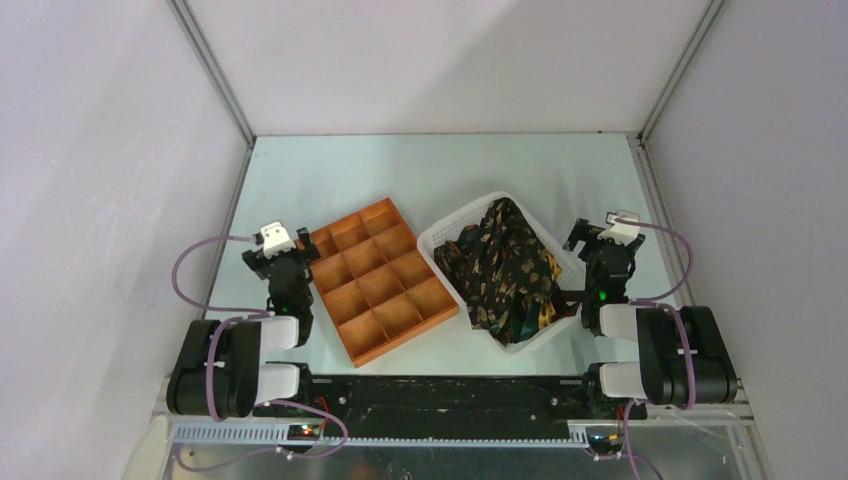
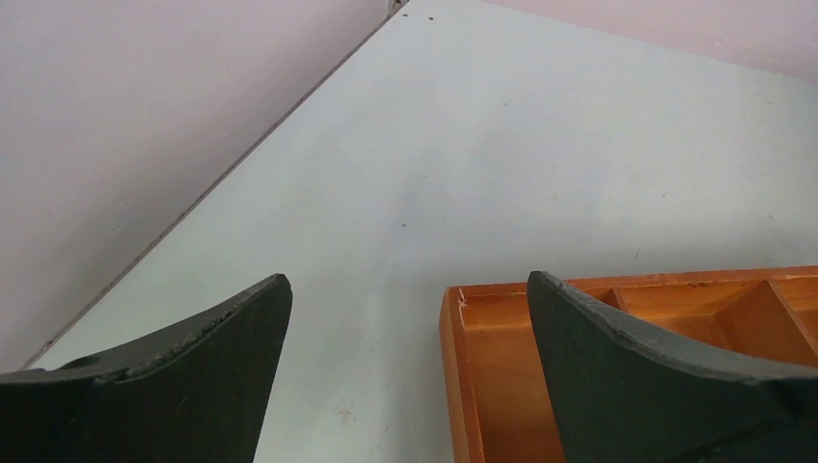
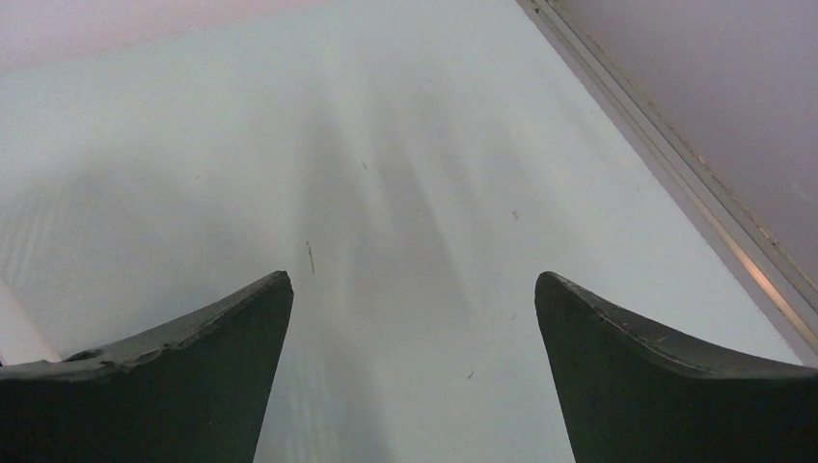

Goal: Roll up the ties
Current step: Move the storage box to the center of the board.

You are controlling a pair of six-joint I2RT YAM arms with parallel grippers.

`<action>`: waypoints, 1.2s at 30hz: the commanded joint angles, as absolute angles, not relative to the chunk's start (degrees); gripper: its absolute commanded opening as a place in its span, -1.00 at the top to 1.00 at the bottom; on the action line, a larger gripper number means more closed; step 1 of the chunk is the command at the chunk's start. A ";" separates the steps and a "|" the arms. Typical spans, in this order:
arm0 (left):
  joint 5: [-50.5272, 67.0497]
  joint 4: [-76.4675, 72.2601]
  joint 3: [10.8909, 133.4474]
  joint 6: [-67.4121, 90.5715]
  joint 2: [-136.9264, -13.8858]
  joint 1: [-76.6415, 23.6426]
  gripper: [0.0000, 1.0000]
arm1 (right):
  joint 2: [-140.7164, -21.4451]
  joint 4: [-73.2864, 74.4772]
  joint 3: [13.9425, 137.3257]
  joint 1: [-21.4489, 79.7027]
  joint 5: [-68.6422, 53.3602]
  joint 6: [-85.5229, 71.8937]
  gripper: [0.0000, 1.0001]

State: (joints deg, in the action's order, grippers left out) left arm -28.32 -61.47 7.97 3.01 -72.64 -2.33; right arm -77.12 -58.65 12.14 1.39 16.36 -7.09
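The ties (image 1: 505, 272), dark with gold and brown leafy print, lie heaped in a white mesh basket (image 1: 450, 226) at centre right of the table. My left gripper (image 1: 285, 262) sits to the left of the orange compartment tray (image 1: 380, 280), open with nothing between its fingers; the left wrist view shows my left gripper (image 2: 409, 289) over bare table with a tray corner (image 2: 492, 318) under the right finger. My right gripper (image 1: 600, 250) rests to the right of the basket, open and empty; the right wrist view shows my right gripper (image 3: 413, 285) above bare table only.
The orange tray has several empty compartments. White walls with metal rails (image 1: 215, 70) close in the table on three sides. A wall rail (image 3: 675, 164) runs close on the right in the right wrist view.
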 commanded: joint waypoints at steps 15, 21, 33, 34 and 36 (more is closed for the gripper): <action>-34.82 -11.12 30.89 24.82 -53.32 -4.94 -0.99 | -56.18 -13.17 35.76 -1.22 26.99 -27.61 -0.99; -23.90 4.61 41.10 34.60 -52.53 -4.91 -0.99 | -58.17 10.32 49.68 -1.61 16.57 -28.70 -0.99; -8.14 10.51 43.32 35.65 -45.93 -4.95 -0.99 | -63.37 17.97 57.05 8.68 -1.39 -29.02 -0.94; -7.85 10.84 43.44 35.62 -45.52 -4.97 -0.99 | -64.31 18.04 57.81 9.35 -1.53 -29.23 -0.90; -6.77 11.54 43.63 35.62 -45.44 -5.02 -0.99 | -66.11 17.67 58.65 10.92 -2.64 -30.00 -0.83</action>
State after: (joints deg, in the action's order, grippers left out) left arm -11.18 9.69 41.71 34.72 -46.68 -4.71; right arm -63.86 16.49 54.39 8.40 1.69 -28.95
